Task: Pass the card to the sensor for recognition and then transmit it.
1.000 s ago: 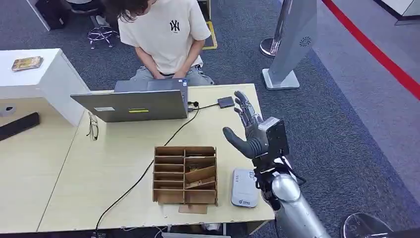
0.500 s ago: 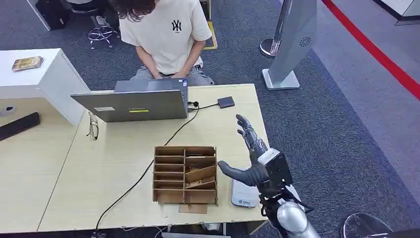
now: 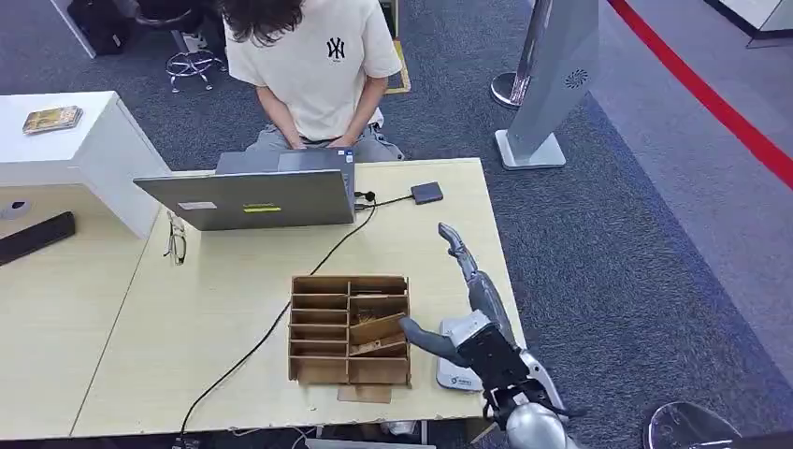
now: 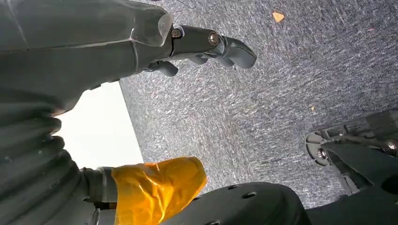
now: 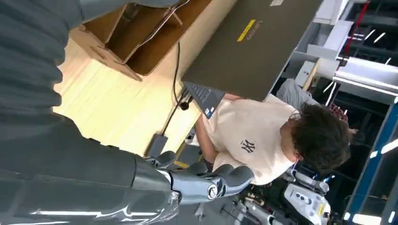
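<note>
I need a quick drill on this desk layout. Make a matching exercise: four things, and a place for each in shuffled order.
Things:
1. laptop
2. sensor
3. glasses
4. organizer

Places:
A. under the right hand
B. in front of the person
C. left of the sensor
D. by the laptop's left corner

Pairs: 1-B, 2-A, 3-D, 4-C

I can read one mark for certain: a dark "NY" monogram on the chest of the person's cream T-shirt (image 3: 313,56), well beyond my right hand (image 3: 465,318). The laptop's yellow sticker (image 3: 261,209) is too small to read.
</note>
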`<state>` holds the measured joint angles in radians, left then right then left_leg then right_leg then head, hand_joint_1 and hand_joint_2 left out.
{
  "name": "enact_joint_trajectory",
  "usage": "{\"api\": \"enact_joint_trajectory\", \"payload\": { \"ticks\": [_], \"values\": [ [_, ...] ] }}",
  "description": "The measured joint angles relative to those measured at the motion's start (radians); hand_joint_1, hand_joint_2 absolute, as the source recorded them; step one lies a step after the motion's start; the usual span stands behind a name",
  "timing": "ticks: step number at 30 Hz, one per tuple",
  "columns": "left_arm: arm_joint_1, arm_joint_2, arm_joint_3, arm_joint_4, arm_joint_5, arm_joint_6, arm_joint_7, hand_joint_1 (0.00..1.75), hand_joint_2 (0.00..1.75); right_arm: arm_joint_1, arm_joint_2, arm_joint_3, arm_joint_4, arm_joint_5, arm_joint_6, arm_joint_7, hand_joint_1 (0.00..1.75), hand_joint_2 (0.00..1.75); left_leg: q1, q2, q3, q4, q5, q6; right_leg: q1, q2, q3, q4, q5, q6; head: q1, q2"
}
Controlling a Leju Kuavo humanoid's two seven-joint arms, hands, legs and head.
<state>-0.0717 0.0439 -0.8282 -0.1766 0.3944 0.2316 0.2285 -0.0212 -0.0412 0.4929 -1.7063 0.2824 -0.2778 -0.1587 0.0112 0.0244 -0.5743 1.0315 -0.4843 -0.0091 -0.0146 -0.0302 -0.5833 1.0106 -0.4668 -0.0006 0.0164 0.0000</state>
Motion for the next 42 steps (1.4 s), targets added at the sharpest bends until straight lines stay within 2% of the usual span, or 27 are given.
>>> {"api": "enact_joint_trajectory", "payload": {
  "ticks": [7,16,24,26,27,28,30,32,33,34,35,39,41,42],
  "values": [
    [-0.001,0.000,0.004,0.000,0.026,0.003,0.000,0.00,1.75,0.004,0.000,0.035,-0.005,0.132,-0.043,0.021,0.00,1.75,0.000,0.000,0.000,0.000,0.000,0.000,0.000,0.000,0.000,0.000,0.000,0.000,0.000,0.000],
    [0.001,0.000,0.007,0.000,0.037,0.001,-0.007,0.00,1.75,0.005,0.000,0.080,0.000,0.263,-0.059,0.041,0.00,1.75,0.000,0.000,0.000,0.000,0.000,0.000,0.000,0.000,0.000,0.000,0.000,0.000,0.000,0.000],
    [0.001,0.000,0.007,0.000,0.039,0.001,-0.013,0.00,1.75,0.004,0.000,0.108,0.017,0.320,-0.061,0.066,0.00,1.75,0.000,0.000,0.000,0.000,0.000,0.000,0.000,0.000,0.000,0.000,0.000,0.000,0.000,0.000],
    [0.001,0.000,0.007,0.000,0.042,0.000,-0.017,0.00,1.75,0.004,0.000,0.108,0.024,0.348,-0.071,0.074,0.07,1.75,0.000,0.000,0.000,0.000,0.000,0.000,0.000,0.000,0.000,0.000,0.000,0.000,0.000,0.000],
    [0.001,0.000,0.007,0.000,0.042,0.000,-0.018,0.00,1.75,0.004,0.000,0.108,0.027,0.359,-0.075,0.075,0.14,1.75,0.000,0.000,0.000,0.000,0.000,0.000,0.000,0.000,0.000,0.000,0.000,0.000,0.000,0.000],
    [0.001,-0.001,0.007,0.000,0.042,0.000,-0.018,0.00,1.75,0.004,0.000,0.109,0.030,0.372,-0.080,0.079,0.30,1.75,0.000,0.000,0.000,0.000,0.000,0.000,0.000,0.000,0.000,0.000,0.000,0.000,0.000,0.000],
    [0.002,-0.003,0.007,0.000,0.043,0.000,-0.019,0.00,1.75,0.004,0.001,0.109,0.037,0.392,-0.088,0.088,0.37,1.75,0.000,0.000,0.000,0.000,0.000,0.000,0.000,0.000,0.000,0.000,0.000,0.000,0.000,0.000],
    [0.002,-0.005,0.007,0.000,0.044,0.000,-0.019,0.00,1.75,0.004,0.001,0.109,0.042,0.412,-0.095,0.093,0.54,1.75,0.000,0.000,0.000,0.000,0.000,0.000,0.000,0.000,0.000,0.000,0.000,0.000,0.000,0.000],
    [0.002,-0.005,0.007,0.000,0.044,0.000,-0.019,0.00,1.75,0.004,0.001,0.109,0.044,0.418,-0.095,0.095,0.54,1.75,0.000,0.000,0.000,0.000,0.000,0.000,0.000,0.000,0.000,0.000,0.000,0.000,0.000,0.000],
    [0.002,-0.006,0.007,0.000,0.044,0.000,-0.019,0.00,1.75,0.004,0.001,0.109,0.045,0.423,-0.096,0.096,0.77,1.75,0.000,0.000,0.000,0.000,0.000,0.000,0.000,0.000,0.000,0.000,0.000,0.000,0.000,0.000],
    [0.002,-0.006,0.007,0.000,0.044,0.000,-0.019,0.00,1.75,0.004,0.002,0.109,0.046,0.428,-0.096,0.097,0.84,1.75,0.000,0.000,0.000,0.000,0.000,0.000,0.000,0.000,0.000,0.000,0.000,0.000,0.000,0.000],
    [0.002,-0.007,0.007,0.000,0.044,0.000,-0.019,0.00,1.75,0.004,0.002,0.109,0.053,0.436,-0.096,0.105,0.91,1.75,0.000,0.000,0.000,0.000,0.000,0.000,0.000,0.000,0.000,0.000,0.000,0.000,0.000,0.000],
    [0.002,-0.008,0.007,0.000,0.044,0.000,-0.019,0.00,1.75,0.004,0.002,0.109,0.053,0.442,-0.096,0.105,1.05,1.75,0.000,0.000,0.000,0.000,0.000,0.000,0.000,0.000,0.000,0.000,0.000,0.000,0.000,0.000],
    [0.002,-0.008,0.007,0.000,0.045,0.000,-0.019,0.00,1.75,0.004,0.002,0.109,0.053,0.442,-0.096,0.105,1.05,1.75,0.000,0.000,0.000,0.000,0.000,0.000,0.000,0.000,0.000,0.000,0.000,0.000,0.000,0.000]
  ]
}}
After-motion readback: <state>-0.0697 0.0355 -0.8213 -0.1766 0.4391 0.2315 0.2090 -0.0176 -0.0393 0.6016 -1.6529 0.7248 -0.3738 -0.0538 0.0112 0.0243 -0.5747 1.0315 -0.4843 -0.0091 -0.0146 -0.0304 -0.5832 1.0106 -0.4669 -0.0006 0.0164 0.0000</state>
